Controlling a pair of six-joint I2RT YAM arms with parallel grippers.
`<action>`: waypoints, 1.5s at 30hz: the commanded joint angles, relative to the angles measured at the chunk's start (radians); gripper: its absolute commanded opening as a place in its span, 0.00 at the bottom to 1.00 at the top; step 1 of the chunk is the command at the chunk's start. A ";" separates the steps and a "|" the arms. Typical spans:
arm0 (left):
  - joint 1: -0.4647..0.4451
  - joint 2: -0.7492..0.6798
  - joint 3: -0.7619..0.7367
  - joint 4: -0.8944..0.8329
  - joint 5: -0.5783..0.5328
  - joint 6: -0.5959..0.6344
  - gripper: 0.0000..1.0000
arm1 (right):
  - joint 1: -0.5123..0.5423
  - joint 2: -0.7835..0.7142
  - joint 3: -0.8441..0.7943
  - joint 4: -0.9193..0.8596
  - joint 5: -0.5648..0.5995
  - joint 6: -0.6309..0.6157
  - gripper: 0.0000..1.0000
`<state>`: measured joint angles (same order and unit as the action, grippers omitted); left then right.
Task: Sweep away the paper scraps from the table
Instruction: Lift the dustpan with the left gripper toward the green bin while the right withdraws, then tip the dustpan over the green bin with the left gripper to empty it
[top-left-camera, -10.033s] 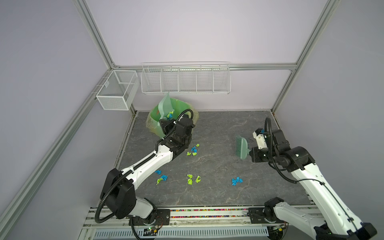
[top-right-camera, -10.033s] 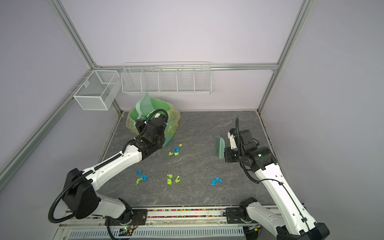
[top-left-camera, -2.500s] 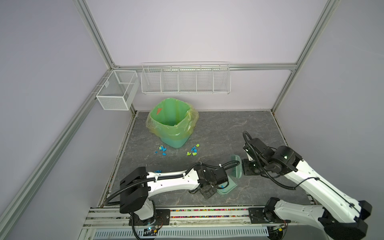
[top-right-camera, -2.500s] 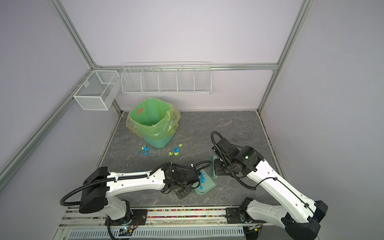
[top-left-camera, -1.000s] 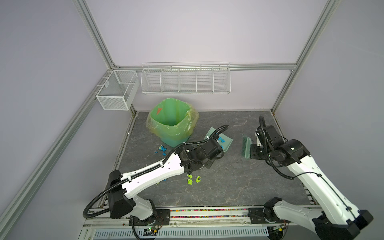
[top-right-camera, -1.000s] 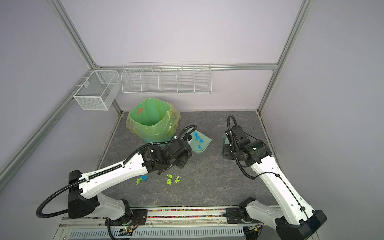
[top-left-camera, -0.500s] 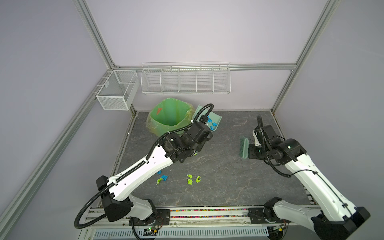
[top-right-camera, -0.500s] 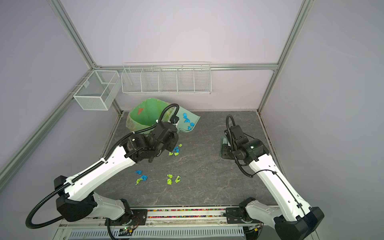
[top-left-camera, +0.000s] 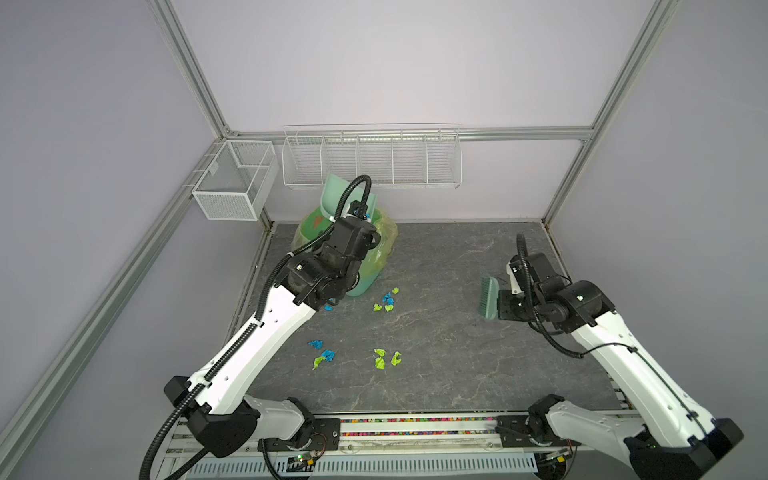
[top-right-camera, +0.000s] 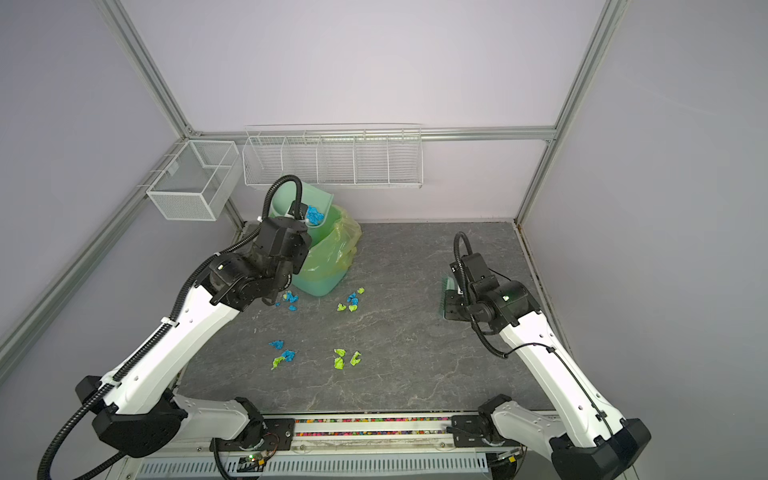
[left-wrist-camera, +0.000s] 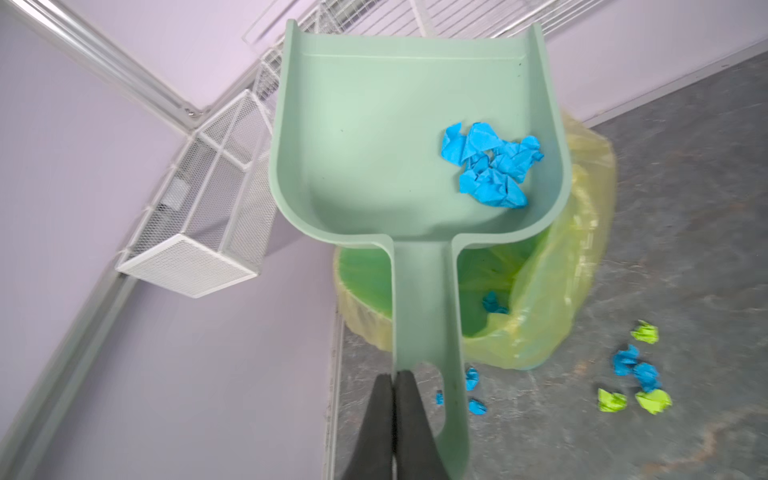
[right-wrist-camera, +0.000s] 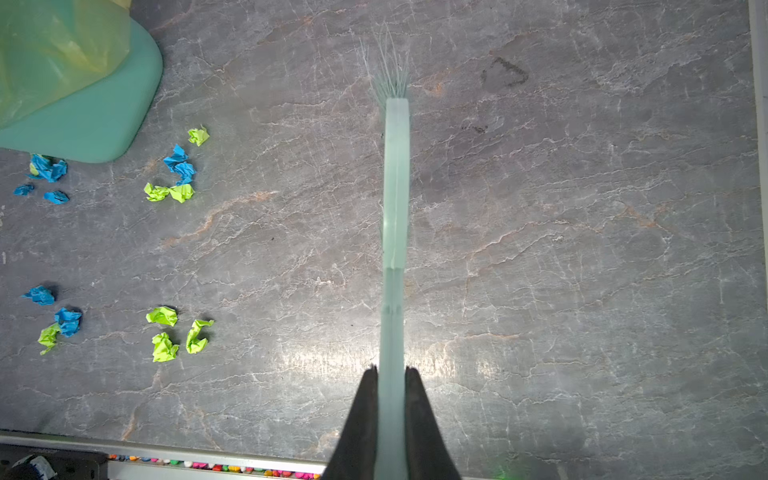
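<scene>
Left wrist: left gripper (left-wrist-camera: 394, 380) clamped on dustpan (left-wrist-camera: 374, 124) handle; blue paper scraps (left-wrist-camera: 490, 166) in the pan, above bin (left-wrist-camera: 582, 232) | others strewn on table (top-left-camera: 436, 374) beside bin | right gripper (right-wrist-camera: 391, 372) clamped on brush (right-wrist-camera: 395, 187), well right of them.

A: Item one?
B: Pale green dustpan (left-wrist-camera: 365, 124), raised, tilted over teal bin (top-right-camera: 320, 284); yellow liner bag (left-wrist-camera: 582, 249) fitted.
A: Remaining stock?
B: Pale green brush (right-wrist-camera: 395, 187); mesh basket (top-left-camera: 230, 187), side rail; divided wire rack (top-left-camera: 374, 162), back wall.
</scene>
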<state>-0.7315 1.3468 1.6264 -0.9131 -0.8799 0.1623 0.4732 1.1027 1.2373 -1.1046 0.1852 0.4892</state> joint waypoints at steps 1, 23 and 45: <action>0.025 -0.014 -0.044 0.096 -0.189 0.166 0.00 | -0.004 -0.017 -0.006 0.020 -0.013 -0.009 0.07; 0.044 0.125 -0.447 1.139 -0.536 1.256 0.00 | -0.006 -0.099 -0.134 0.121 -0.079 -0.005 0.07; -0.002 0.086 -0.463 0.892 -0.533 1.324 0.00 | -0.008 -0.132 -0.160 0.173 -0.096 -0.011 0.07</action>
<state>-0.7166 1.4704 1.1591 -0.0742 -1.4063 1.3785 0.4717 0.9924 1.0855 -0.9810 0.1017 0.4850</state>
